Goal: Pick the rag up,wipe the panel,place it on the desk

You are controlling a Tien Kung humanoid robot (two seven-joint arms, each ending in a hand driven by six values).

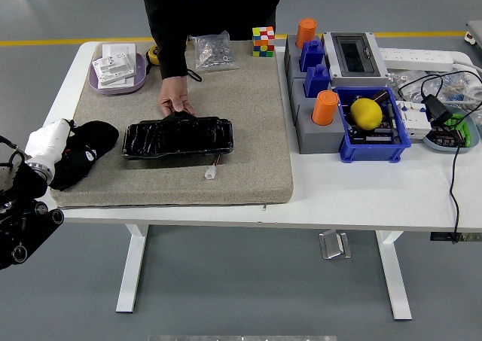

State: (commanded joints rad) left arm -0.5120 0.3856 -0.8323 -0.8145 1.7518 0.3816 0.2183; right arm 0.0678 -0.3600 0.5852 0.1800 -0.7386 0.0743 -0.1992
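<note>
The black glossy panel lies flat on the grey mat, at about the mat's middle. A person's hand rests on the panel's far edge. My left arm comes in from the lower left; my white left hand is at the mat's left edge, about a hand's width left of the panel. A black rag seems to lie there, right at the white hand. My right arm is out of view.
A small white connector lies on the mat in front of the panel. A purple tray, a bag of screws and a colour cube stand at the back. Grey and blue boxes with orange cylinders fill the right.
</note>
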